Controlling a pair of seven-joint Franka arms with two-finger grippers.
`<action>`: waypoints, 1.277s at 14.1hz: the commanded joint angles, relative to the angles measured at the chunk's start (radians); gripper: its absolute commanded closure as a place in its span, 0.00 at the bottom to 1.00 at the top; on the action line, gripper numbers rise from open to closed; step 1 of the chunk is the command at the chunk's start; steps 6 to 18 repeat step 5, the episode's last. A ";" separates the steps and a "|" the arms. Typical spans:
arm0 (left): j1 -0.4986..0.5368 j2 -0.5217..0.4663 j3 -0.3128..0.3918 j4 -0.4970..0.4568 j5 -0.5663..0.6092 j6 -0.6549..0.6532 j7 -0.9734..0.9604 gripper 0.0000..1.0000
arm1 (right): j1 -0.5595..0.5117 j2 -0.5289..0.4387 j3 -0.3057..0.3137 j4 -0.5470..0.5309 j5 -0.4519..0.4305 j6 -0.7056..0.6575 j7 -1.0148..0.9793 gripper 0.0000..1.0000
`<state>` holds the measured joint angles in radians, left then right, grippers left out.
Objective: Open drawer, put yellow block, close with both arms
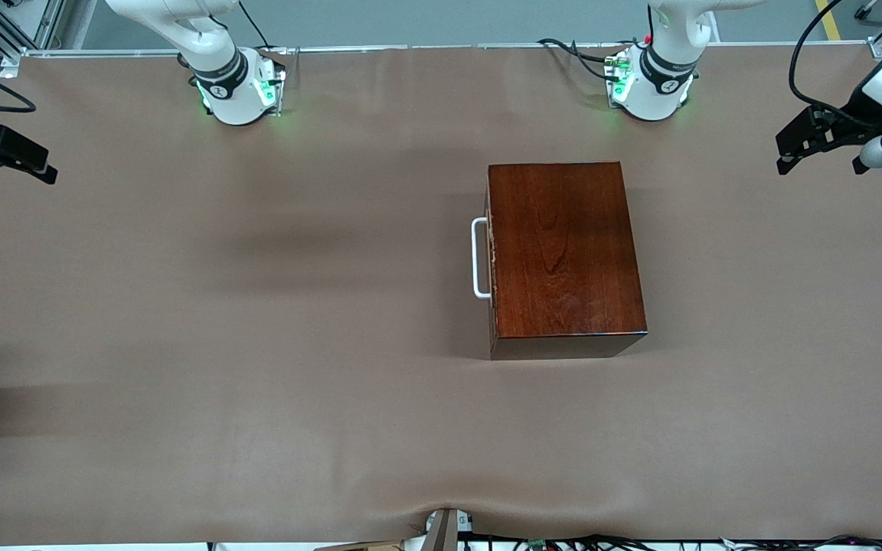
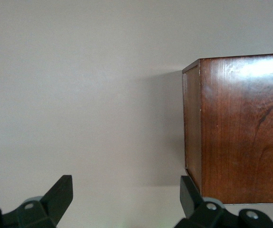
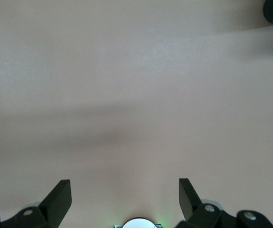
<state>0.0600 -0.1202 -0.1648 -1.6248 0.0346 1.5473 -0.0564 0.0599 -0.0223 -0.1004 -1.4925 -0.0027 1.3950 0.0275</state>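
- The drawer [image 1: 491,260] is shut flush in its glossy dark mahogany box [image 1: 563,252], which sits on the brown tabletop [image 1: 257,344] toward the left arm's end, nearer the front camera than the left arm's base [image 1: 651,84].
- Its white U-shaped handle [image 1: 479,258] sticks out from the box face that looks toward the right arm's end; that loop seems the only sensible place to take hold.
- I would judge the box rigid and fairly heavy, its polish slippery, so a pull on the handle may drag the whole box unless it is steadied.
- The wood shows a strong reddish grain, with a bright sheen on top.
- No yellow block shows in any view, so I cannot say where it lies.
- The left pincer [image 1: 793,149] hangs over the tabletop's edge at the left arm's end, well apart from the box, fingers spread with nothing between them.
- The right pincer [image 1: 24,161] waits over the edge at the right arm's end, equally wide and empty.
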 commanded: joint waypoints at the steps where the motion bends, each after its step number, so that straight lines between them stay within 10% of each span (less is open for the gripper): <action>1: 0.017 0.019 -0.010 0.040 0.001 -0.030 0.018 0.00 | -0.015 0.002 0.011 0.012 -0.005 -0.013 0.006 0.00; 18: 0.018 0.027 -0.009 0.045 0.002 -0.053 0.014 0.00 | -0.015 0.002 0.011 0.012 -0.007 -0.013 0.006 0.00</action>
